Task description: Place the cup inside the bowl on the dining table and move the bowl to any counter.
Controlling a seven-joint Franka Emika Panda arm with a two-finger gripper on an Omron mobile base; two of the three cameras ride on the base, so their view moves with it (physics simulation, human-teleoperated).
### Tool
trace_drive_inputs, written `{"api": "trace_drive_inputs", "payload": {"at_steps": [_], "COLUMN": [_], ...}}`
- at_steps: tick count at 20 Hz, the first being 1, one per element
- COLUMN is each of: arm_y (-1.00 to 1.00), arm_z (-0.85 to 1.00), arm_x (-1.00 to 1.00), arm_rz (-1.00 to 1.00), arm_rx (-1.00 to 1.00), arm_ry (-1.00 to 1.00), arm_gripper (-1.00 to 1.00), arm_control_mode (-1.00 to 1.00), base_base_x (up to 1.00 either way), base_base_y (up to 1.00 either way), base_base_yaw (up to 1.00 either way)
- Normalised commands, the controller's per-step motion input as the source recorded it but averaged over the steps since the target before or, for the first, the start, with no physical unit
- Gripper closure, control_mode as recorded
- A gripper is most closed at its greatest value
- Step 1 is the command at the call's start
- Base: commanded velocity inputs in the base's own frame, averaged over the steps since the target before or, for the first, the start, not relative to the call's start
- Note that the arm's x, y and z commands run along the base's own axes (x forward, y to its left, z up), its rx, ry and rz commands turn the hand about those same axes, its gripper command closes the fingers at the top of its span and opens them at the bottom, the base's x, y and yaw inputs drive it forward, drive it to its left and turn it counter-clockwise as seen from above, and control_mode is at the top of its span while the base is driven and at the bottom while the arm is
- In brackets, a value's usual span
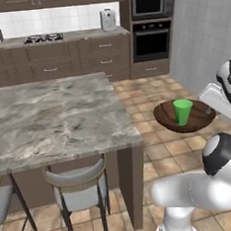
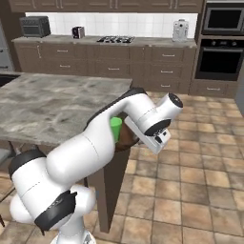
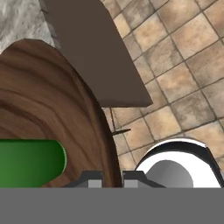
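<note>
the arm is bent out over the tiled floor, right of the dining table [image 1: 53,118]. the gripper [image 3: 113,177] is seen nearly closed, pinched on the rim of the bowl [image 1: 184,115]. the bowl is held level in the air, clear of the table. the cup [image 1: 182,111] is stood upright inside it, mouth up.

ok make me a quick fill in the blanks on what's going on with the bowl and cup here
1. The green cup stands inside the ____.
2. The bowl is held up over the tiled ____, off the marble table.
3. The gripper is shut on the bowl's ____.
4. The counter with the hob lies ____ the table.

Missing words: bowl; floor; rim; behind
</note>
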Motion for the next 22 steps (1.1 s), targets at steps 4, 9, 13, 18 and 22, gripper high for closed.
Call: {"api": "trace_drive_inputs", "payload": {"at_steps": [4, 9, 13, 18, 22], "arm_y": [0.0, 0.0, 0.0, 0.0, 0.0], "arm_z": [0.0, 0.0, 0.0, 0.0, 0.0], "arm_x": [0.0, 0.0, 0.0, 0.0, 0.0], "arm_rz": [0.0, 0.0, 0.0, 0.0, 0.0], "arm_rx": [0.0, 0.0, 0.0, 0.0, 0.0], "arm_ry": [0.0, 0.0, 0.0, 0.0, 0.0], "arm_gripper": [1.0, 1.0, 1.0, 1.0, 1.0], "arm_control_mode": [1.0, 1.0, 1.0, 1.0, 1.0], "base_base_x": [0.78, 0.83, 0.78, 0.65, 0.52], "base_base_y": [-0.59, -0.53, -0.58, -0.75, -0.73], "base_base_yaw": [0.0, 0.0, 0.0, 0.01, 0.02]}}
